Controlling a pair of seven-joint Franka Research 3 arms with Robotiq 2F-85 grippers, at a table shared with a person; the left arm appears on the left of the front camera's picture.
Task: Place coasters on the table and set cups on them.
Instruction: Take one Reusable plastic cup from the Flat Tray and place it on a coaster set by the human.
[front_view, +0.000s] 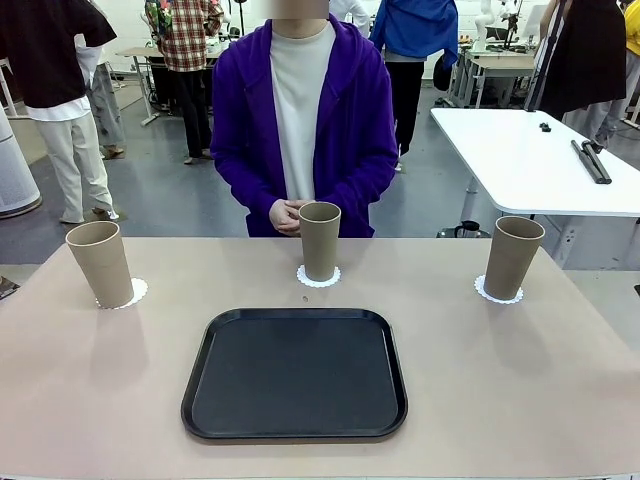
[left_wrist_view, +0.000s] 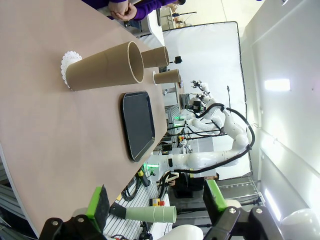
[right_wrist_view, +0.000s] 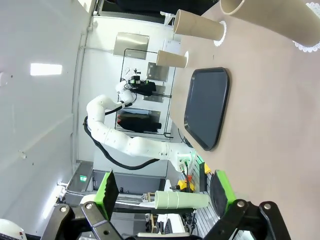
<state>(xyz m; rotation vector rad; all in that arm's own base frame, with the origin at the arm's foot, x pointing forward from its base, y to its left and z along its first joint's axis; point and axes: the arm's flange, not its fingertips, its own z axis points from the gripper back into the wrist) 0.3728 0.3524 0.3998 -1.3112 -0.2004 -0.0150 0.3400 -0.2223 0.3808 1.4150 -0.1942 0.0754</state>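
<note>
- Three tan cups stand upright in a row on the far half of the beige tabletop (front_view: 560, 380), each on its own white lacy coaster.
- The left cup (front_view: 100, 263) sits toward the near side of its coaster (front_view: 134, 293), so the doily shows mostly on the cup's right.
- The middle cup (front_view: 320, 241) rests centred on its coaster (front_view: 318, 277), just in front of the person's clasped hands (front_view: 287, 214).
- The right cup (front_view: 513, 257) stands on its coaster (front_view: 497, 293), whose scalloped edge shows around the base.
- A black tray (front_view: 295, 373) lies bare on the near middle of the tabletop, well apart from all three cups.
- The left end effector (left_wrist_view: 155, 202) hangs off the tabletop's edge with its green-padded fingers spread apart and nothing between them.
- The right end effector (right_wrist_view: 164, 192) is likewise wide open and carries nothing, off the opposite side of the tabletop.
- Judging by the layout, the task looks complete: every coaster is down and every cup is set on one.
- If any move remains, it would be nudging the left cup to centre it on its doily, which calls for a gentle side grasp that does not drag the paper.
</note>
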